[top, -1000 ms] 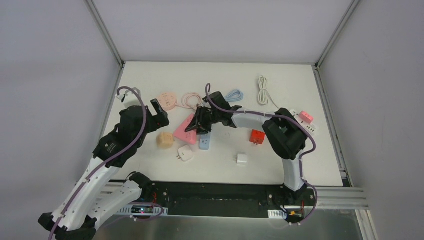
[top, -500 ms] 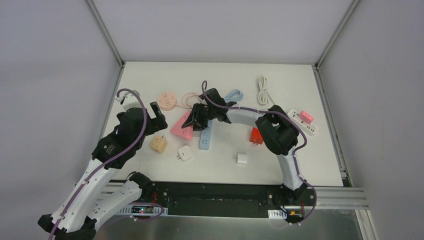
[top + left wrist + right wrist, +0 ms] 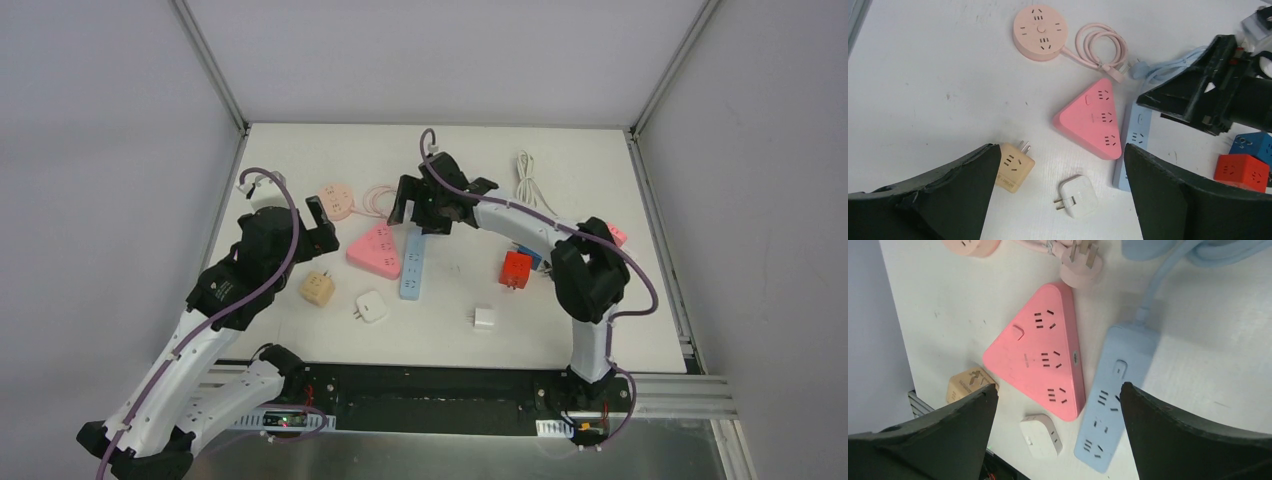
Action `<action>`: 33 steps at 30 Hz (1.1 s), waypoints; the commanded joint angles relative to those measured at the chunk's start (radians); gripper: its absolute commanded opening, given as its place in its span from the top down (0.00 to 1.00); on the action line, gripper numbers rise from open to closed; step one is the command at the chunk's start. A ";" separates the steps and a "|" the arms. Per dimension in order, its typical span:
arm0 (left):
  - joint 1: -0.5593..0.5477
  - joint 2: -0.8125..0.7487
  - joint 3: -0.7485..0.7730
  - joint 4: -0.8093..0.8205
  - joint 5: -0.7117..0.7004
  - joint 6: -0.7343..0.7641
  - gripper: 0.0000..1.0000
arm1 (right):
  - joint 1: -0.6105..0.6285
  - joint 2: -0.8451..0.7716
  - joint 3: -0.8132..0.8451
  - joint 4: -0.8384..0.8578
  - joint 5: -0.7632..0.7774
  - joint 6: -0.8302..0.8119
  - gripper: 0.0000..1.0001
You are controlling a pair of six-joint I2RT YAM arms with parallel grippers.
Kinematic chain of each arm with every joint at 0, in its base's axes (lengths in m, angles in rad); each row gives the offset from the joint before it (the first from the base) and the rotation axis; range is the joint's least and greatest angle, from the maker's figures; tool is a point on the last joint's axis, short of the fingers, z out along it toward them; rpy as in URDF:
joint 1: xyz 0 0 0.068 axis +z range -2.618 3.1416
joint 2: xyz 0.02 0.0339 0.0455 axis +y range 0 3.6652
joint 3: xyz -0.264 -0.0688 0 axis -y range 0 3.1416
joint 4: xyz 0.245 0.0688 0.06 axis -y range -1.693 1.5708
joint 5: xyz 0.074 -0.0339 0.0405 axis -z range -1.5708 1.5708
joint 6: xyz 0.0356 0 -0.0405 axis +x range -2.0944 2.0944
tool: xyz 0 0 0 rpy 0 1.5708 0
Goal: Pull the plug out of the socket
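Note:
The pink triangular socket (image 3: 378, 250) (image 3: 1094, 120) (image 3: 1040, 360) lies flat on the table with all its outlets bare. The beige cube plug (image 3: 317, 288) (image 3: 1013, 164) (image 3: 965, 385) rests apart from it, to its left, prongs showing. My left gripper (image 3: 322, 225) (image 3: 1059, 148) hovers open above the plug and a white plug (image 3: 1077, 196), holding nothing. My right gripper (image 3: 412, 208) (image 3: 1058, 386) hangs open above the socket's far side, also holding nothing.
A blue power strip (image 3: 412, 268) (image 3: 1110, 395) lies against the socket's right side, its cable coiled behind. A round pink socket (image 3: 335, 198) with its cord sits at the far left. Red cube (image 3: 515, 268), white charger (image 3: 484, 318), white cable (image 3: 528, 180) and a white strip (image 3: 610, 240) lie to the right.
My right gripper has opened, let go of the pink socket and drawn back toward the far side. The socket has settled flat; the beige plug has ended up slightly farther left.

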 commanded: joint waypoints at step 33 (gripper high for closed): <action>-0.001 0.084 0.026 0.167 0.233 0.011 0.01 | -0.864 -0.623 -0.450 -0.252 0.490 -0.542 0.07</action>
